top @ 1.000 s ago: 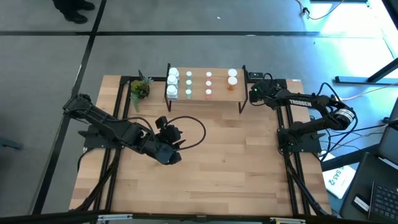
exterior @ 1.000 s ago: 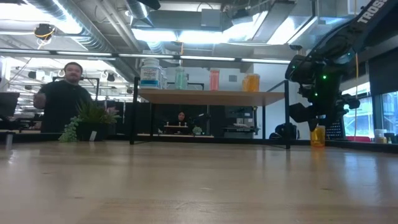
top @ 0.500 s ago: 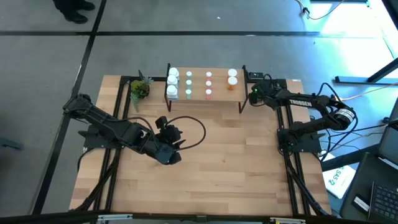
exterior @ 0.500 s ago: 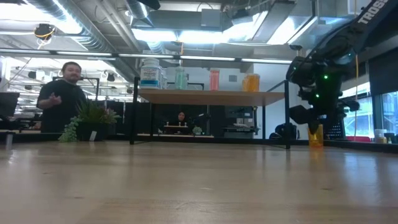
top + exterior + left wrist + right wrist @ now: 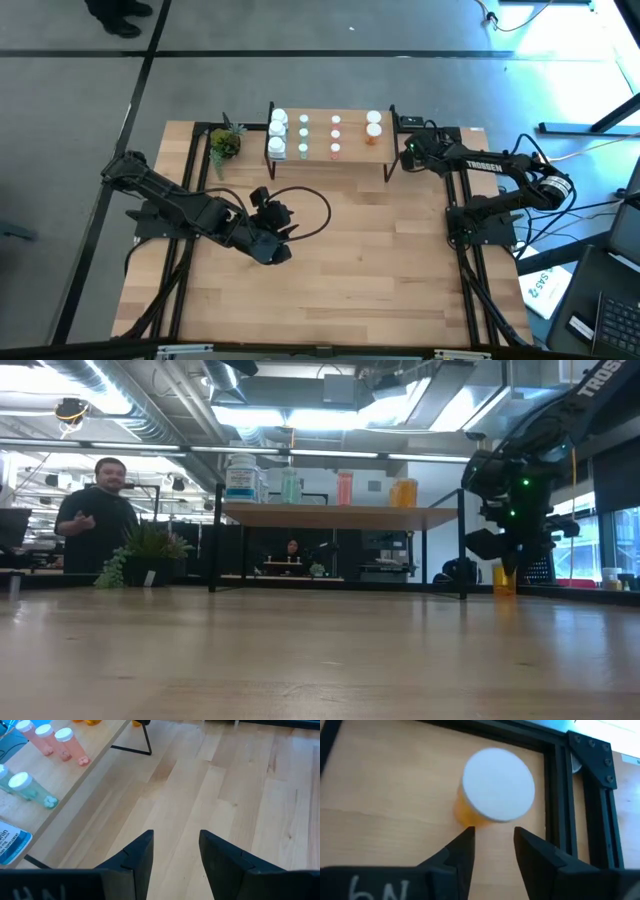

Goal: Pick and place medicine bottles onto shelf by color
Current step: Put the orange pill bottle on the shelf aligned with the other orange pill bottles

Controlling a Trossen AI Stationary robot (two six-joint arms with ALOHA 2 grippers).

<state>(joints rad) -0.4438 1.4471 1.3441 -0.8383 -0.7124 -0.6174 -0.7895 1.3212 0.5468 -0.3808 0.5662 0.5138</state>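
Orange bottle (image 5: pixel 492 790) upright on the table right of the shelf (image 5: pixel 330 140), white cap up, right gripper (image 5: pixel 493 845) spread just above it, left gripper (image 5: pixel 176 852) spread mid-table

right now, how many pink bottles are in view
3. All stand on the shelf in one line: back pink bottle, middle pink bottle, front pink bottle, between the green bottles and the orange bottles. None looks hidden.

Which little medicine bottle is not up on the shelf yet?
The orange bottle with a white cap, standing on the wooden table under the right gripper. All the others stand on the light-wood shelf.
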